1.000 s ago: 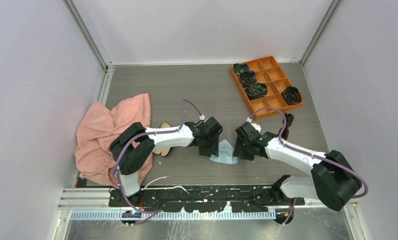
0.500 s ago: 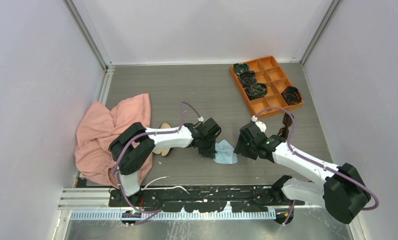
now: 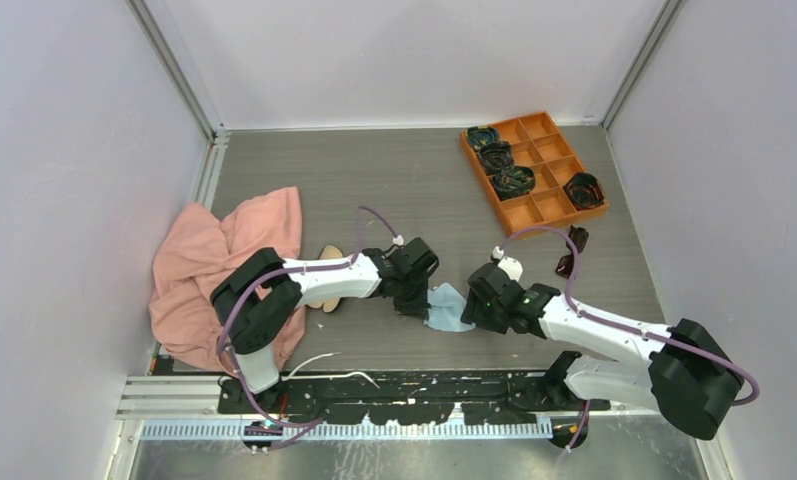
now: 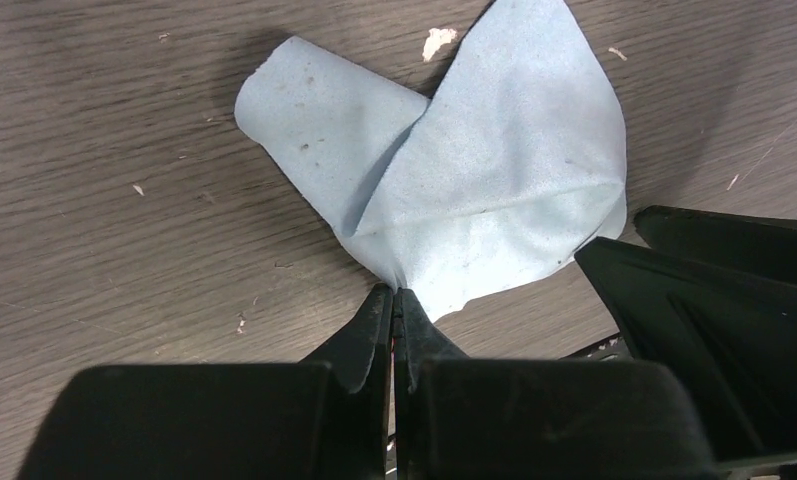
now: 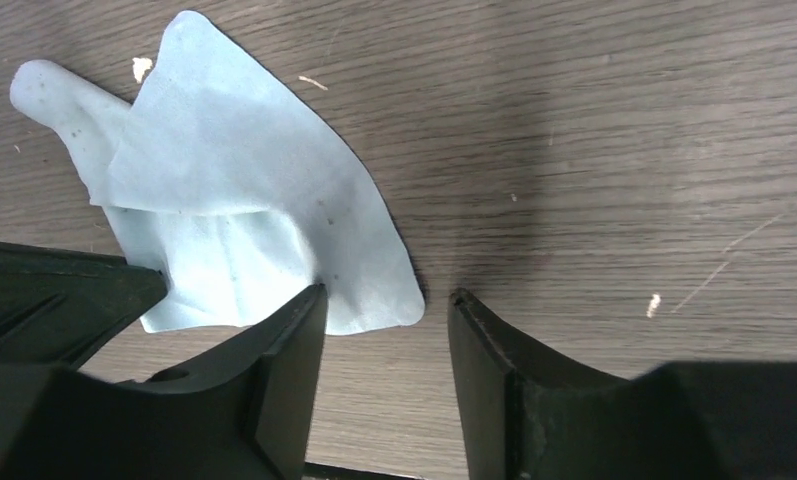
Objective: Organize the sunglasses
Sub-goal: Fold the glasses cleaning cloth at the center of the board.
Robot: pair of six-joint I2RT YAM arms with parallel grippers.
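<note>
The left gripper [image 4: 394, 295] is closed tight on one edge of the blue cloth [image 4: 474, 180], with its fingers low at the table. The step seems to be taking the cloth with both arms. The right gripper [image 5: 386, 300] is open, with a cloth corner in its gap, so it should go down flat and close only on fabric. Both arms reach inward with wrists bent down. The sunglasses [image 3: 577, 238] lie further right, just beside the tray [image 3: 481, 180], apart from both grippers.

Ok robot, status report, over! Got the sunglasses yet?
Left jaws shut on blue cloth. Right jaws open over its edge. Sunglasses lying untouched near orange tray.
</note>
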